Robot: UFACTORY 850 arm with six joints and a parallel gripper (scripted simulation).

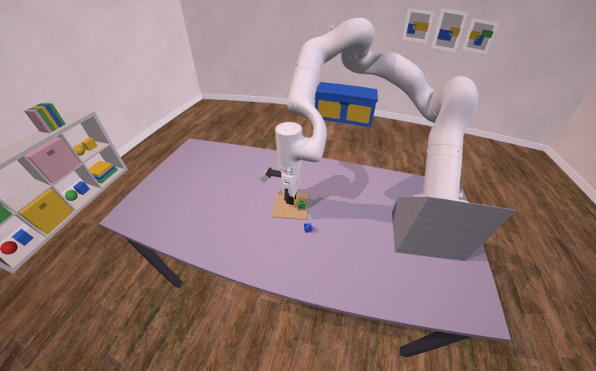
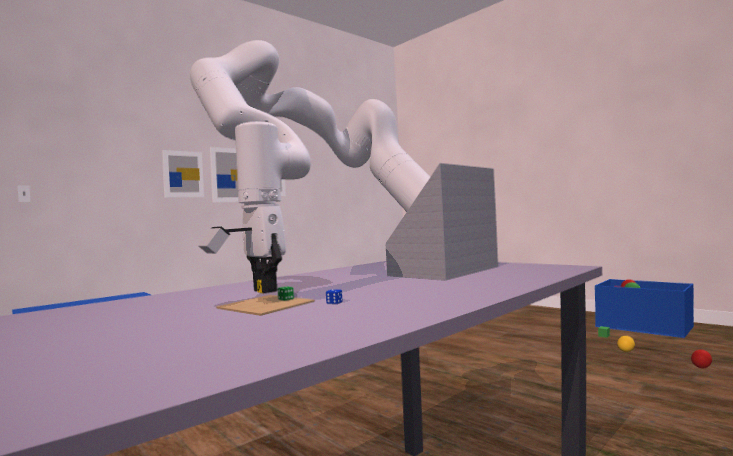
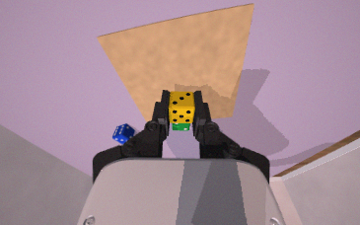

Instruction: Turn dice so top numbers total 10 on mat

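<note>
My gripper (image 1: 289, 202) (image 2: 264, 289) (image 3: 180, 100) points down, shut on a yellow die (image 2: 259, 286) (image 3: 181, 114), low over the tan mat (image 1: 286, 213) (image 2: 244, 307) (image 3: 178, 54). It appears to be a little above the mat. In the wrist view the die shows a three-pip face and a five-pip face. The green die (image 1: 302, 205) (image 2: 285, 293) (image 3: 180, 127) rests on the mat near its edge, close beside the gripper, and is mostly hidden behind the yellow die in the wrist view. The blue die (image 1: 307, 227) (image 2: 333, 296) (image 3: 123, 133) lies flat on the table, off the mat. Its top number is unclear.
The lilac table (image 1: 226, 230) (image 2: 131, 362) carries the mat. The grey arm base (image 1: 447, 230) (image 2: 468, 226) stands at the table's right end in the top and exterior views. A shelf (image 1: 93, 115) and a blue cabinet (image 1: 345, 92) stand away from the table.
</note>
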